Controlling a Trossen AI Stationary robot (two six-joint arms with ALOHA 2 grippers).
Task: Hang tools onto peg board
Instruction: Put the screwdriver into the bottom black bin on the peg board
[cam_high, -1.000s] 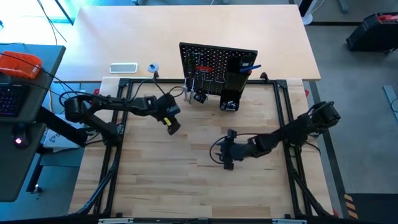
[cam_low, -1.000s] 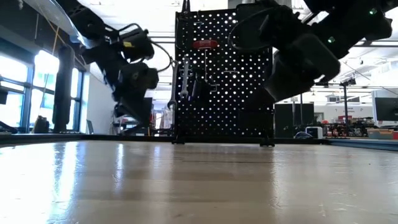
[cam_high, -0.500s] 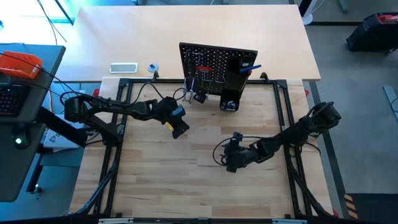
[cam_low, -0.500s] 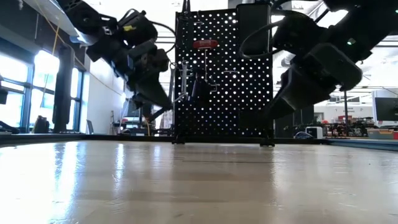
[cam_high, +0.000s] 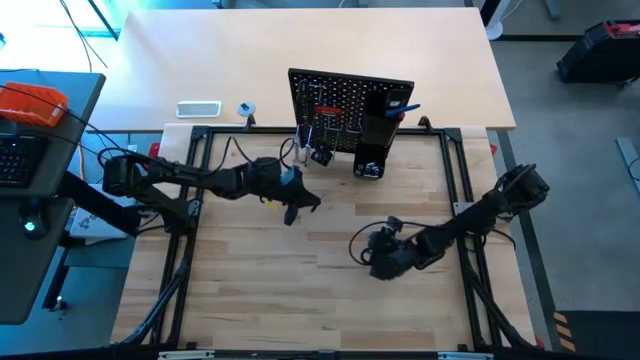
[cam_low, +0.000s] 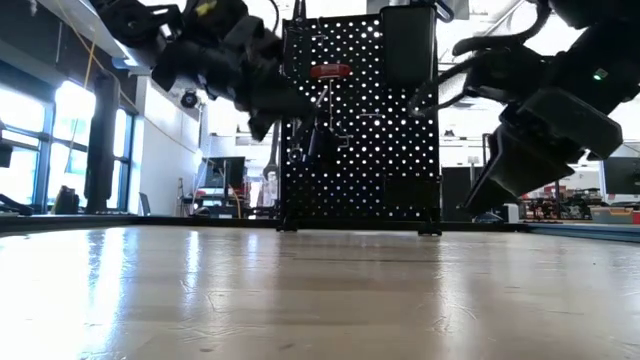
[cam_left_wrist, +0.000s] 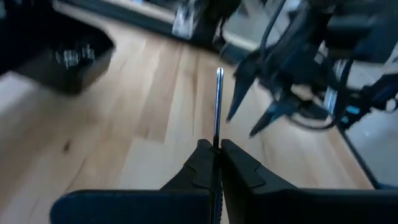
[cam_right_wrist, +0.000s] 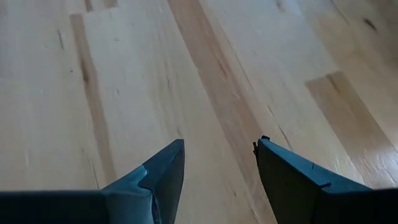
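**Tools and peg board: status at inspection**

Tools hang on the peg board (cam_high: 345, 105), which stands upright at the far edge of the wooden table (cam_high: 250, 280), ahead of both my pincers. I note a red T-handle hex key near its top, a blue T-handle hex key (cam_high: 402, 107) by the tall black box holder (cam_low: 408, 45), and further dark tools lower down that I cannot tell apart.

My left gripper (cam_high: 303, 203) is off the table, just in front of the board's left part. Its fingers (cam_left_wrist: 202, 163) are closed on a thin metal shaft (cam_left_wrist: 218, 102) that runs straight out between them. Whether this shaft carries a handle I cannot tell; the grip hides its base.

My right gripper (cam_right_wrist: 217, 158) is lower and nearer the table's front, well apart from the board and to the right of my left one. Its fingers stand spread with nothing between them; only bare wood lies beneath.
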